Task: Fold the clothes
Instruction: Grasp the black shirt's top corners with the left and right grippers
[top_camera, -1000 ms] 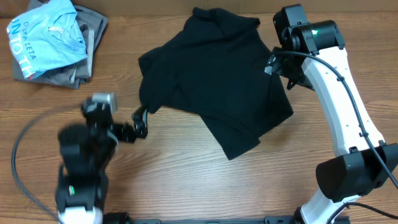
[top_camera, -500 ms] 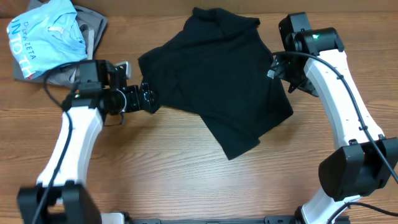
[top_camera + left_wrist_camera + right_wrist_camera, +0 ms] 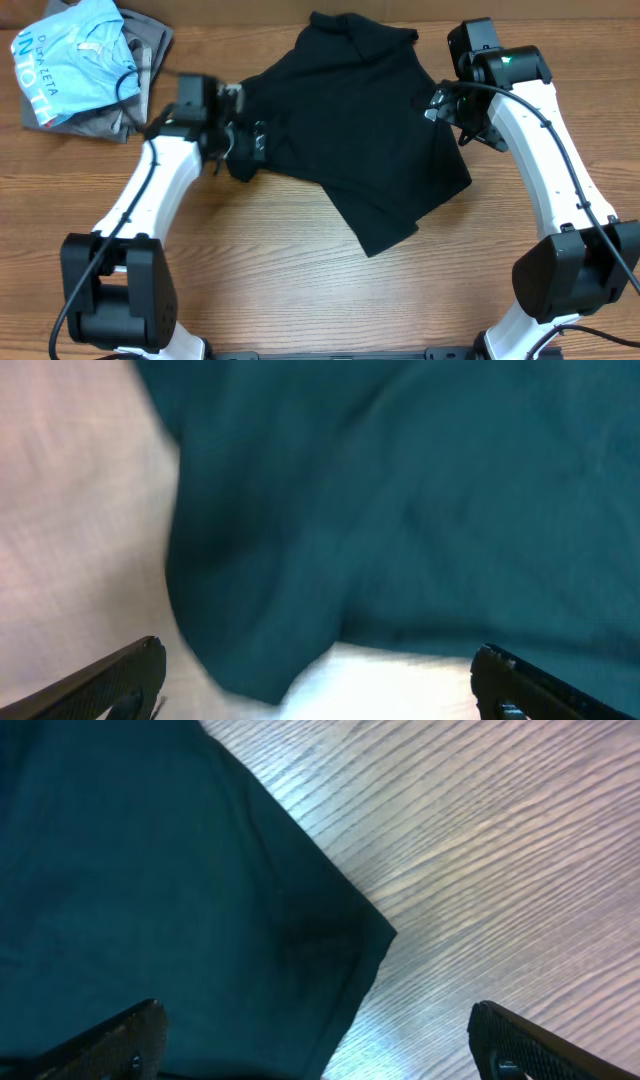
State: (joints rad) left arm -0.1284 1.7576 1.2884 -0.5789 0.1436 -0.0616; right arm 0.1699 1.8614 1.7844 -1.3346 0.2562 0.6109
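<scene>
Swinging up from the lower left, the left arm now stretches across to the left edge of the clothes [image 3: 350,120]. Its left hand [image 3: 250,140] is released, fingers spread wide over the fabric's border. At the frame's right, the right arm arches above the garment's right edge, and the right hand [image 3: 438,105] is likewise released, gripping nothing. These black clothes lie rumpled at upper centre of the wooden surface [image 3: 300,290].

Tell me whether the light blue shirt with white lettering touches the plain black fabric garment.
No, the light blue shirt lies on grey garments, with bare wooden table between it and the black garment.
</scene>
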